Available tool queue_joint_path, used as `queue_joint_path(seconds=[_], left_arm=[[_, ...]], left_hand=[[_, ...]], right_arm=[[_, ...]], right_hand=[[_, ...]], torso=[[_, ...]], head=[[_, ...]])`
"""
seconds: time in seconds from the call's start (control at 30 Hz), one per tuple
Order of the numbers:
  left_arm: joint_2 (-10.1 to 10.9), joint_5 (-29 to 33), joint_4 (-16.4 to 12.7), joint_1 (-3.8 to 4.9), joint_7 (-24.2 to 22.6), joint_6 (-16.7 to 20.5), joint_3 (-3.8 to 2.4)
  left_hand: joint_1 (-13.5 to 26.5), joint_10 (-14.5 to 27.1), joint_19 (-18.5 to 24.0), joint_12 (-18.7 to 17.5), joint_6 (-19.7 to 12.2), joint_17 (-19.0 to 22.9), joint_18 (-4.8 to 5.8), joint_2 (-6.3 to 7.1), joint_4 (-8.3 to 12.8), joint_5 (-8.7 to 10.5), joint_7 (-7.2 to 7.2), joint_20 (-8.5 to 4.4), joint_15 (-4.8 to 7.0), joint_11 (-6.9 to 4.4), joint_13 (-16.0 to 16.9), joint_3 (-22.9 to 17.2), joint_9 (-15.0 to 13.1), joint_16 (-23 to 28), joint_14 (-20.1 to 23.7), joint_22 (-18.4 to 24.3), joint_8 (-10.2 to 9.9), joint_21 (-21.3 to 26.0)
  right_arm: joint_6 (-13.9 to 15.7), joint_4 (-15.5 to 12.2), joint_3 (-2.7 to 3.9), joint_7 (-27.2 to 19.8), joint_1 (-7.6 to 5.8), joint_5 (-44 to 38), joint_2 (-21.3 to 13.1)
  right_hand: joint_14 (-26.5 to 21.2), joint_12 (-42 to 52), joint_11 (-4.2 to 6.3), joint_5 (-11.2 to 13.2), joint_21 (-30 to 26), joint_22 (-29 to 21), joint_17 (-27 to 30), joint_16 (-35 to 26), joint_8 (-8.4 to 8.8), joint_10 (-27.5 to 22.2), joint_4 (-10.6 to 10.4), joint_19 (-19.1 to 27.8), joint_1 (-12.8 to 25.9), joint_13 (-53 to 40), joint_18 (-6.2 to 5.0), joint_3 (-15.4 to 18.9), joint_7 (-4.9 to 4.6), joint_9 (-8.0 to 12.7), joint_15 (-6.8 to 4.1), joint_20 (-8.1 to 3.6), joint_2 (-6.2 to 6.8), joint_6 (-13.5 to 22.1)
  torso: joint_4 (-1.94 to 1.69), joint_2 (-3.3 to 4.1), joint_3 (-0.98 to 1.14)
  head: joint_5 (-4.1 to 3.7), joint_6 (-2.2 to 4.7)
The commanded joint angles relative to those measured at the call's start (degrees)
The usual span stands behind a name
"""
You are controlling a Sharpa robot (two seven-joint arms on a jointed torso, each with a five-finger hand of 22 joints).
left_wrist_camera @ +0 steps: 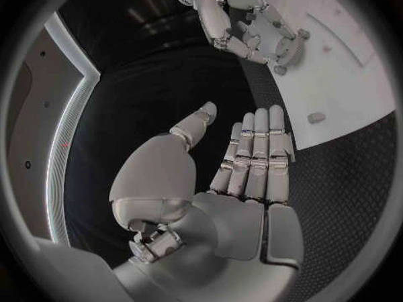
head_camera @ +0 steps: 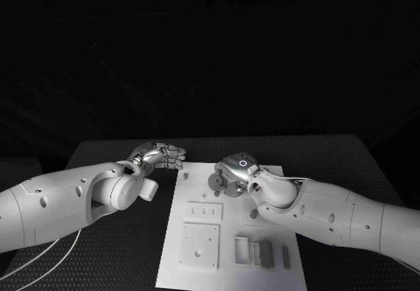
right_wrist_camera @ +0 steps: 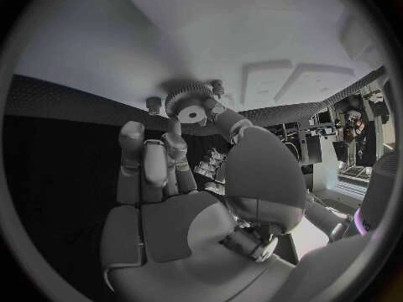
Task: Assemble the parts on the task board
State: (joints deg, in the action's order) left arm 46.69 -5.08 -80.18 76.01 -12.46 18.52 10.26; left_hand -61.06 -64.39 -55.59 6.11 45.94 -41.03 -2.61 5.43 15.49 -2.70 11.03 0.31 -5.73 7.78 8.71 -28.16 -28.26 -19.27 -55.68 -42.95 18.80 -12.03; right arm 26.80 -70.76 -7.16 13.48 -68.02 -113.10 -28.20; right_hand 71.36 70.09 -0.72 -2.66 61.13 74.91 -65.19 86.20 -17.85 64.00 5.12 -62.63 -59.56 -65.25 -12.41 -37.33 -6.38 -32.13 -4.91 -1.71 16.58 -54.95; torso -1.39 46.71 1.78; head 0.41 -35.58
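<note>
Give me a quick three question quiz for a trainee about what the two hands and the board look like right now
1. True or false: the left hand holds a part.
2. What does the right hand pinch? A) a gear B) a cable C) a cup
3. Fill in: the left hand hovers over the black table, beside the white ____.

Key:
1. False; its fingers lie straight and apart from the thumb, with nothing in them.
2. A; the right wrist view shows a toothed gear between thumb and finger, over the board.
3. Board.
</note>
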Motion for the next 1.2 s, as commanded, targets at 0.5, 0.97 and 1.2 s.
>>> queue_joint_path(seconds=[0.5, 0.97, 1.2], left_arm=[[-0.1, 0.1, -0.1, 0.07, -0.2, -0.5, -0.06], [-0.1, 0.1, -0.1, 0.07, -0.2, -0.5, -0.06], [-0.2, 0.1, -0.1, 0.07, -0.2, -0.6, -0.06]], left_hand=[[0.1, -0.1, 0.4, -0.4, -0.6, -0.2, -0.86, 0.11, 0.1, -0.19, 0.35, 0.1, -0.4, 0.4, 0.1, 0.2, -0.1, 0.3, -0.2, -0.1, -0.6, 0.4], [0.1, -0.1, 0.4, -0.5, -0.6, -0.2, -0.85, 0.11, 0.1, -0.19, 0.39, 0.1, -0.4, 0.41, 0.1, 0.2, -0.1, 0.4, -0.2, -0.1, -0.6, 0.5], [0.1, -0.1, 0.4, -0.5, -0.6, -0.3, -0.85, 0.1, 0.1, -0.19, 0.4, 0.1, -0.4, 0.41, 0.1, 0.2, -0.1, 0.4, -0.2, -0.1, -0.6, 0.5]], right_arm=[[-2.3, 0.5, -0.07, -1.2, 0.14, 0.7, -0.1], [-1.0, 0.7, -0.05, -0.6, 0.14, 0.2, 0.4], [-0.7, 0.9, 0.11, -0.2, 0.14, -0.4, 0.6]], right_hand=[[0.3, 0.5, 1.2, -0.2, 0.5, 1.1, -0.3, 0.7, -0.73, 1.3, 10.6, 0.8, -3.4, -0.6, -2.59, -0.1, 0.72, -1.1, -0.78, -0.34, -10.91, -3.7], [0.6, 0.6, 1.42, -0.2, 0.6, 1.0, -0.5, 0.8, -0.77, 1.6, 10.9, 0.7, -2.4, -0.8, -2.59, -0.1, 0.94, -1.2, -0.83, -0.25, -10.6, -4.3], [0.7, 0.6, 1.45, -0.2, 0.6, 1.0, -0.5, 0.8, -0.7, 1.6, 10.7, 0.6, -2.1, -0.8, -2.59, -0.2, 0.96, -1.3, -0.85, -0.24, -10.22, -4.3]], torso=[[-0.01, 0.0, -0.01], [0.01, 0.0, -0.02], [-0.05, 0.0, -0.01]], head=[[-0.11, -0.14], [-0.12, 0.03], [-0.09, 0.05]])
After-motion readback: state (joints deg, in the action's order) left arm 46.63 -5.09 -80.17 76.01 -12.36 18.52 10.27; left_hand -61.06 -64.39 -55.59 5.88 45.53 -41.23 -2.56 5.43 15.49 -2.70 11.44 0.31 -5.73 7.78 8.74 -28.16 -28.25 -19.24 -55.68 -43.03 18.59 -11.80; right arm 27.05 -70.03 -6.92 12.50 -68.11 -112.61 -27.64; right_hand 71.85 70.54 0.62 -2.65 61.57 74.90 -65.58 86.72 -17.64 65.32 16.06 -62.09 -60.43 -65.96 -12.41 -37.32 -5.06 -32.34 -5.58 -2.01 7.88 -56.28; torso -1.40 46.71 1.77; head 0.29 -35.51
